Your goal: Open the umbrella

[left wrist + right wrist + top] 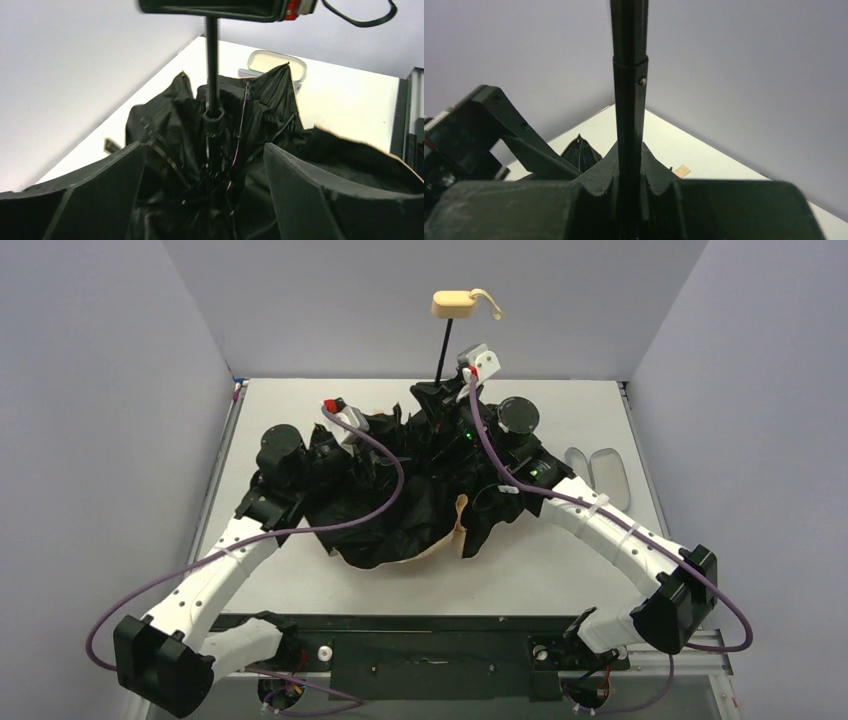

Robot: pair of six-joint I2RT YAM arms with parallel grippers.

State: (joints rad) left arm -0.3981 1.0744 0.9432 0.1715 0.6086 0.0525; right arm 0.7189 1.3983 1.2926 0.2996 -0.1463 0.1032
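The umbrella lies upside down on the table, its crumpled canopy [400, 525] showing black lining with a peach edge [350, 141]. The thin black shaft [443, 348] stands up out of it, with the beige handle [453, 305] on top. My right gripper [629, 200] is shut on the shaft [629, 100], just above the canopy. My left gripper [205, 175] is open, and its fingers [100, 190] straddle the folded ribs and lining below the runner [214, 120] without squeezing them. Canopy folds hide the shaft's lower end.
An open grey case [600, 470] lies on the table to the right of the canopy, also in the left wrist view [277, 61]. Grey walls close in the table at the back and both sides. Purple cables [380, 455] loop over the canopy.
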